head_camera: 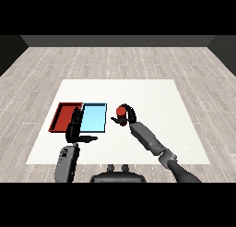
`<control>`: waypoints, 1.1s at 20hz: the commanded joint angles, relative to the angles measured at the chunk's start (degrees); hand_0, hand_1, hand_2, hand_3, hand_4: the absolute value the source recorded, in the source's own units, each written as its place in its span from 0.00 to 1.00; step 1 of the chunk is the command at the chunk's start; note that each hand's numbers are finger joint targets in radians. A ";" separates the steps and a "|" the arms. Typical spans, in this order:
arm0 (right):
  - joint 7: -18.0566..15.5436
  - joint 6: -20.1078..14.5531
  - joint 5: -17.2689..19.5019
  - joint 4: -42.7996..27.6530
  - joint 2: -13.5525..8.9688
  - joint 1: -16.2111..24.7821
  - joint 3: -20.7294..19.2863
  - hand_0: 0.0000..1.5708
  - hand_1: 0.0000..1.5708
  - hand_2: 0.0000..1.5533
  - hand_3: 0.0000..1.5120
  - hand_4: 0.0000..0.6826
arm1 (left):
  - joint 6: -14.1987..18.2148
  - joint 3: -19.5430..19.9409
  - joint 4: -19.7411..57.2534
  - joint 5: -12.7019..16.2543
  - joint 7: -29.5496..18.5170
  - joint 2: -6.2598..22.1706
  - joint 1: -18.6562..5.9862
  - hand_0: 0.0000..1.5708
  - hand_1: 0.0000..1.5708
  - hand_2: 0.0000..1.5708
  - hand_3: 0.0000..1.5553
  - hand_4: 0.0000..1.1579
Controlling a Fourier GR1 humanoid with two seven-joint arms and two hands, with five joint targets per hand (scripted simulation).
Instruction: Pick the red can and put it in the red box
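White bench [152, 97] carries the red tray [62, 114] at left, while the right hand [128, 116] curls round the red can [120, 111], probably light, stiff and smooth, best gripped at mid-body; left hand [75, 129] hangs open.

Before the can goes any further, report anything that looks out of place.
Nothing stands out. The right hand curls round the red can, right of the blue tray; the red tray lies square beside it.
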 commanded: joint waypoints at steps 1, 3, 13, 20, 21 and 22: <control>2.83 -3.81 3.50 -9.88 -2.45 2.35 -0.52 0.91 0.91 0.92 0.91 0.91 | 0.64 -1.93 -0.82 -1.96 0.38 -0.52 0.19 0.00 0.00 0.00 0.00 0.00; 3.01 -4.68 4.54 -16.59 -3.80 5.57 0.20 0.93 0.93 0.93 0.92 0.94 | -0.12 -0.59 1.89 -0.77 2.41 0.37 -4.16 0.00 0.00 0.00 0.00 0.00; 13.76 -8.04 13.59 -36.55 -6.28 13.03 -1.58 0.92 0.92 0.92 0.91 0.96 | 4.84 -8.14 -3.09 -2.82 8.07 -1.22 -1.84 0.00 0.00 0.00 0.00 0.00; 16.80 -11.08 19.22 -43.86 -3.70 18.82 -0.51 0.92 0.92 0.92 0.91 0.95 | 8.83 -16.95 2.11 0.05 7.84 -1.23 -2.65 0.00 0.00 0.00 0.00 0.00; 16.07 -9.80 18.59 -41.04 -1.90 17.96 -1.46 0.92 0.92 0.92 0.91 0.95 | 11.71 -17.57 6.09 2.22 9.02 -1.23 -7.98 0.00 0.00 0.00 0.00 0.00; 13.94 -7.62 19.18 -36.50 0.65 15.49 -2.50 0.93 0.93 0.92 0.92 0.95 | 8.31 -14.44 9.09 2.63 7.84 -1.23 -9.26 0.00 0.00 0.00 0.00 0.00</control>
